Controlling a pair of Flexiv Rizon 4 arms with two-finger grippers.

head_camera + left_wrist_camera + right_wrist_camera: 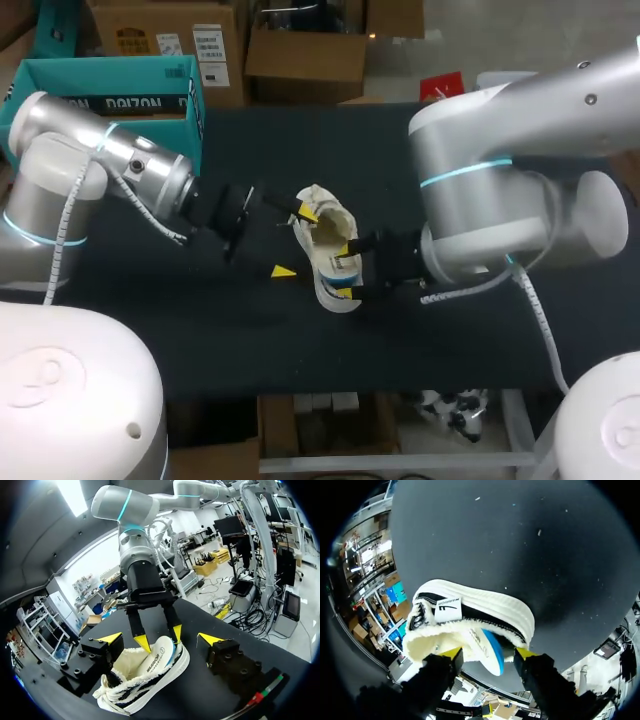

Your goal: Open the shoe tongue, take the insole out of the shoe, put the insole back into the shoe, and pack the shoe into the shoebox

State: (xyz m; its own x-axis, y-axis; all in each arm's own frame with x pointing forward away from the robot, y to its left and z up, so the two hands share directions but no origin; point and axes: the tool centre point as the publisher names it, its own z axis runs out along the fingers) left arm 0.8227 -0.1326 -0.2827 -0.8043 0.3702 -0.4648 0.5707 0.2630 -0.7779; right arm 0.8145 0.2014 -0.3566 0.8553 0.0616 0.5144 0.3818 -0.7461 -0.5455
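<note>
The right claw [488,653] is half open around the insole [157,659], which stands partly out of the shoe [322,232] and curls between its fingers. Facing it, the left claw [160,639] is released and spread wide, with the shoe just ahead and one finger by the fleecy collar. The shoe lies on the dark surface [200,330]. The shoebox [120,72] sits well behind the left claw.

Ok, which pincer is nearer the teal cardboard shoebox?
Left. The left pincer is at the side of the white fleece-lined shoe that faces the teal cardboard shoebox; the right pincer is at the shoe's opposite side.
</note>
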